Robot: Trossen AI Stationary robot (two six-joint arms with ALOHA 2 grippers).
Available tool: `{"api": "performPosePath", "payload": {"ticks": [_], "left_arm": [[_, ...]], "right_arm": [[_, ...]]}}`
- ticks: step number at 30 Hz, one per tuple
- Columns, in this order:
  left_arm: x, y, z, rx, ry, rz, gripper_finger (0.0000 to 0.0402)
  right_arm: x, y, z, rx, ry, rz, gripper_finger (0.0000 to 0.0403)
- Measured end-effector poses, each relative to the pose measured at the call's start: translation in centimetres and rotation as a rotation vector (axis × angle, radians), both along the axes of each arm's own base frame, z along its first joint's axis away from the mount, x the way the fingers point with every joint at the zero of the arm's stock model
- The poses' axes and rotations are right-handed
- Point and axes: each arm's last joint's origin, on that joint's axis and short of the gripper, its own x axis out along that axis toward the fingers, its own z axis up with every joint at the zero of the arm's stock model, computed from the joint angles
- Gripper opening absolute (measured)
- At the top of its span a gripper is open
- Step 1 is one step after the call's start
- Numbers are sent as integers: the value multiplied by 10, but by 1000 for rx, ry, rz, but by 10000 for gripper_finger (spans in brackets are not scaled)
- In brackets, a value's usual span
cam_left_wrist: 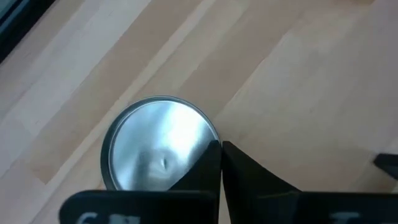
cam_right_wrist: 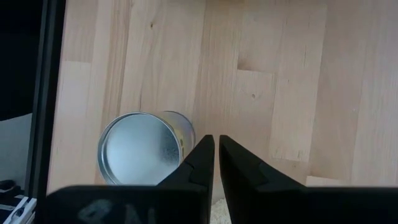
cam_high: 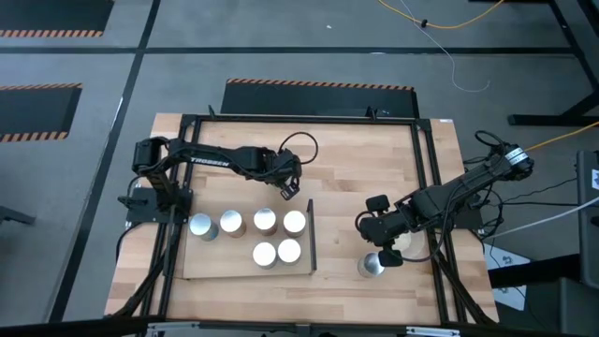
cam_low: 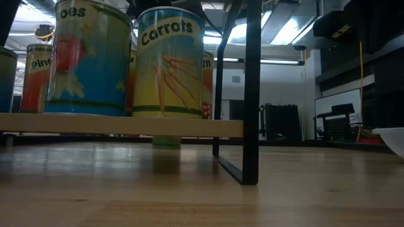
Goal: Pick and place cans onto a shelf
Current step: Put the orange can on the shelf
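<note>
Six small silver-topped cans (cam_high: 265, 222) already stand on the pale wooden shelf board (cam_high: 217, 265), four in the far row and two nearer, with its thin black upright frame (cam_high: 312, 234) at the right end. A seventh round-topped metal can (cam_high: 372, 265) waits on the planked wooden tabletop (cam_high: 374, 168), well to the right of the shelf and beside a flat beige dish (cam_high: 408, 243). The right gripper (cam_high: 379, 239) hovers just above and slightly far of that can, its fingers (cam_right_wrist: 205, 158) pressed together with nothing between them. The likely next step is the left gripper picking the can beneath it — so the jaws must first spread wider than its rim, centre over it, then descend without nudging the shelf. The left gripper (cam_high: 288, 185) hangs just beyond the shelf's far edge, also pinched closed and empty — best backed off and opened to grasp the can beside its fingers, clear of the placed row.
</note>
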Motion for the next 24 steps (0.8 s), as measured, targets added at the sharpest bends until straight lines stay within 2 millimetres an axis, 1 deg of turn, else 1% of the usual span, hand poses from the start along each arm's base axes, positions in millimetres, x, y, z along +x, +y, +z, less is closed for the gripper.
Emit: {"api": "performPosePath", "payload": {"ticks": [5,11,17,24], "left_arm": [[-7,-4,8,-3,7,-29,1],[-19,-8,28,9,-5,-62,1],[-36,-18,53,3,-52,-117,0],[-64,-37,93,-3,-180,-193,0]], "right_arm": [[0,0,0,0,0,0,30],[1,0,0,4,-7,-2,30],[1,1,0,7,-11,-2,30],[2,1,1,10,-17,-2,30]]}}
